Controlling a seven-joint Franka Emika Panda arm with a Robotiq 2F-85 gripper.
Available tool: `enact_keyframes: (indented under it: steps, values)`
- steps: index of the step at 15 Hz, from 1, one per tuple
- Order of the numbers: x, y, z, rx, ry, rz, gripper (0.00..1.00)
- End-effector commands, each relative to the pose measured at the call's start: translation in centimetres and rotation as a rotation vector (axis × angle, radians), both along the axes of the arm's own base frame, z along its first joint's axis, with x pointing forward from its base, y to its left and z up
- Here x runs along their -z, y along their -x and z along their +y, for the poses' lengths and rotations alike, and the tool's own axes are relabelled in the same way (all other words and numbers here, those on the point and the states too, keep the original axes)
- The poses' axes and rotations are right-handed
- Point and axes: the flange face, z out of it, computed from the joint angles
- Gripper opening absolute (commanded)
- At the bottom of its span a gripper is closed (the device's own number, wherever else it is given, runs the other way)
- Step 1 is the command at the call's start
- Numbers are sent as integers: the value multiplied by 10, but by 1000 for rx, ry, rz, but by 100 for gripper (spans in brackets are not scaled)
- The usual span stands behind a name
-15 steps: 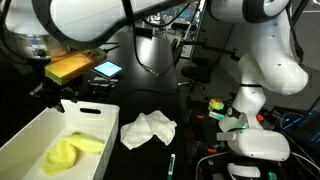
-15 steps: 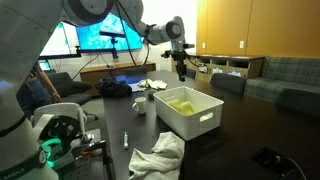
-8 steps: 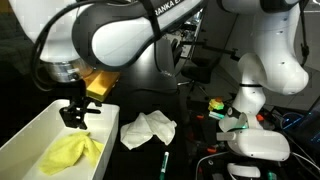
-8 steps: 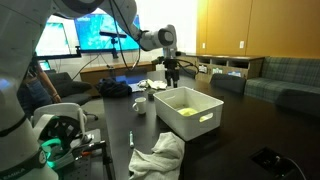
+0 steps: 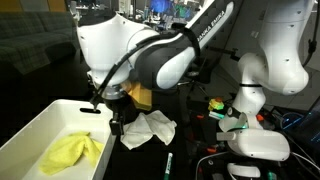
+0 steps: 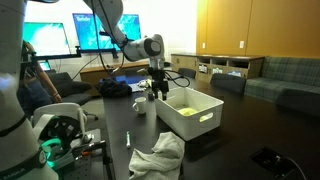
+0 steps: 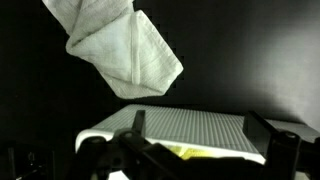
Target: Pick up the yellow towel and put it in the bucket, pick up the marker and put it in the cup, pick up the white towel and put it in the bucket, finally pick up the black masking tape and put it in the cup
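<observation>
The yellow towel lies crumpled inside the white bucket, which also shows in an exterior view with the yellow towel in it. My gripper hangs open and empty at the bucket's wall on the side facing the white towel. In the wrist view the gripper spans the bucket's rim; the white towel lies beyond on the dark table. A thin marker lies near the white towel. A small white cup stands beside the bucket. I cannot pick out the black masking tape.
The robot's white base with cables stands close to the white towel. A black bag lies behind the cup. Monitors and a shelf sit at the back. The white towel lies on the table.
The gripper has come away from above the yellow towel in the bucket and moved across to the bucket's wall near the white towel. Its jaws have opened wide.
</observation>
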Motion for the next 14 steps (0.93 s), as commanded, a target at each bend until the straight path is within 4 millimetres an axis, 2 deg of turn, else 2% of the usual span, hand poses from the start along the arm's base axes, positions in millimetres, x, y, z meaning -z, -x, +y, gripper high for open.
enact_keyframes:
  steps: [1, 4, 7, 14]
  values:
    - [10, 55, -21, -113, -9, 0, 100]
    - [28, 85, -34, -218, -17, 40, 100]
    - [44, 104, -47, -331, -9, 77, 100]
    - [77, 114, -64, -638, 73, 133, 100]
